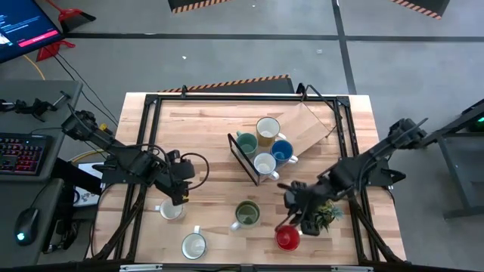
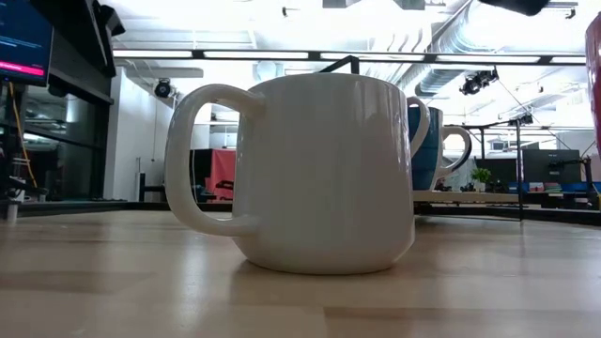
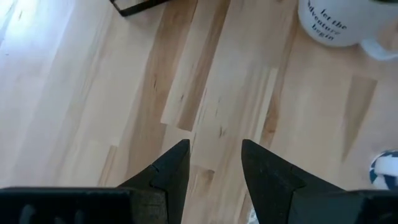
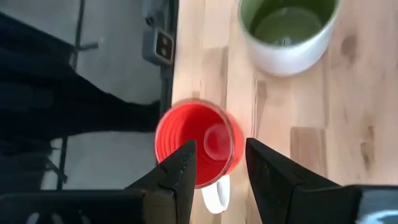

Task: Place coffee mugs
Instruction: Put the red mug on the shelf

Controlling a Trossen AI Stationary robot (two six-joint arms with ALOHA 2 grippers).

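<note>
Hovering over the table (image 1: pixel 219 128) near its front right corner, the right gripper (image 4: pixel 216 163) hangs above the red mug (image 1: pixel 286 238), fingers parted with a gap between them and holding nothing; the red mug sits upright under it, close to the front edge, just beside a small potted plant (image 1: pixel 327 214). An olive green mug (image 1: pixel 246 214) stands near the middle of the front half. The left gripper (image 3: pixel 214 163) hangs over bare wood toward the left edge, fingers apart and empty, close by a white mug (image 1: pixel 171 210). Another pale mug (image 1: pixel 193 245) stands by the front edge. Toward the table's centre, a teal mug (image 1: pixel 246 143), a cream-yellow mug (image 1: pixel 268 131), a blue mug (image 1: pixel 282 152) and a white mug (image 1: pixel 264 164) cluster touching one another beside a black frame (image 1: pixel 240 155).
</note>
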